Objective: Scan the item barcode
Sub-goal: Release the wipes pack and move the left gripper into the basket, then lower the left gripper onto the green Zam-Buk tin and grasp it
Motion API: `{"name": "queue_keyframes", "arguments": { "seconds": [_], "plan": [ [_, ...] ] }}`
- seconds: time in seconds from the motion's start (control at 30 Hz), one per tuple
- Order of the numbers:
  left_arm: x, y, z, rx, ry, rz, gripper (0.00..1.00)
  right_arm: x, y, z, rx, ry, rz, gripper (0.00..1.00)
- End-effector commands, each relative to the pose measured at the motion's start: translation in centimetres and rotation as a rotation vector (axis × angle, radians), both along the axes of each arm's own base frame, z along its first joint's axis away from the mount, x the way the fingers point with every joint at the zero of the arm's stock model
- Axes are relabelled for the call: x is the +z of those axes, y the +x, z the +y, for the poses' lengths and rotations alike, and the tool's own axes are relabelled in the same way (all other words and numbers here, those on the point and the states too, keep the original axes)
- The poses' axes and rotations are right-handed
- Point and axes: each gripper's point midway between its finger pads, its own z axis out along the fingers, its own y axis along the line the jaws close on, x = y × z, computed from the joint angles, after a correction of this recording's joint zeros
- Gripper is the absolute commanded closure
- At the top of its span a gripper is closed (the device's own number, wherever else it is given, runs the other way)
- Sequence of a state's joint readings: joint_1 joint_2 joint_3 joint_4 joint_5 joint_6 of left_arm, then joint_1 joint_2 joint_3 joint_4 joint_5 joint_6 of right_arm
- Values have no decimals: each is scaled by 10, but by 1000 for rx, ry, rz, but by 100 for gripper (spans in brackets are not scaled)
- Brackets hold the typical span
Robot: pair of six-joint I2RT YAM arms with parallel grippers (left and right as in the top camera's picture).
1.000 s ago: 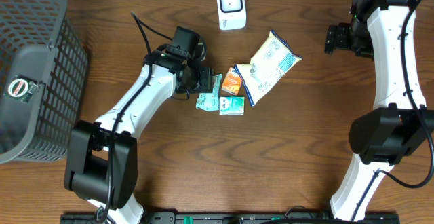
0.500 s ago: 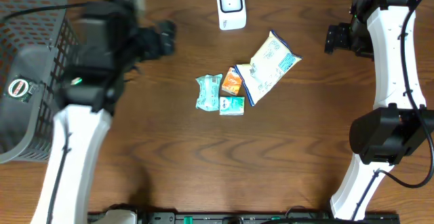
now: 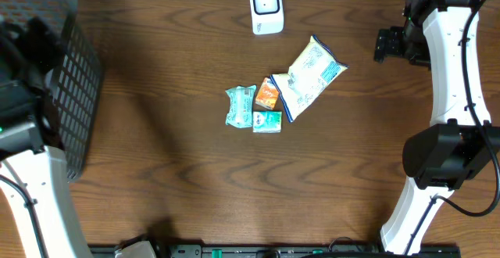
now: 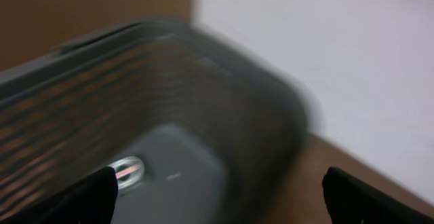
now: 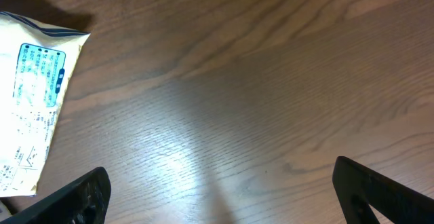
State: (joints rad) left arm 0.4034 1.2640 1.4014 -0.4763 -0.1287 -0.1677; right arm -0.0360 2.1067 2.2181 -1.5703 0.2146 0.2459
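Your left gripper [image 4: 224,194] hung at the grey basket [image 3: 78,78], jaws spread wide with nothing in them. The packets [image 3: 254,108] lay bunched mid-table, near the scanner [image 3: 266,8] but apart from it — and your right gripper [image 5: 224,194] was wide open and empty too, over wood beside the white bag [image 5: 30,108].

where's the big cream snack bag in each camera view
overhead: the cream snack bag lies right of centre, below and right of the white scanner.
left wrist: not in it; only the blurred grey basket shows.
right wrist: the bag sits at the left edge, cut off by the frame.
shared landmark: the brown wood table, which also fills the right wrist view.
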Motion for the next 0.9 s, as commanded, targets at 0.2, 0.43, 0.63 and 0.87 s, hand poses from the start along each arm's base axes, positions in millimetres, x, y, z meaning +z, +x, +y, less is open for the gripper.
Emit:
{"name": "queue_keyframes", "arguments": {
  "seconds": [0.2,0.43,0.63,0.87],
  "plan": [
    [-25,-27,46,163,-1,118,1,12,1,-3,-19,-11,-38,1],
    [-33,-27,46,155,-4,155,1,12,1,-3,-19,-11,-38,1],
    [-61,-15,53,37,120,353,1,12,1,-3,-19,-11,-38,1],
    [-104,0,72,15,122,478,1,12,1,-3,-19,-11,-38,1]
  ]
}}
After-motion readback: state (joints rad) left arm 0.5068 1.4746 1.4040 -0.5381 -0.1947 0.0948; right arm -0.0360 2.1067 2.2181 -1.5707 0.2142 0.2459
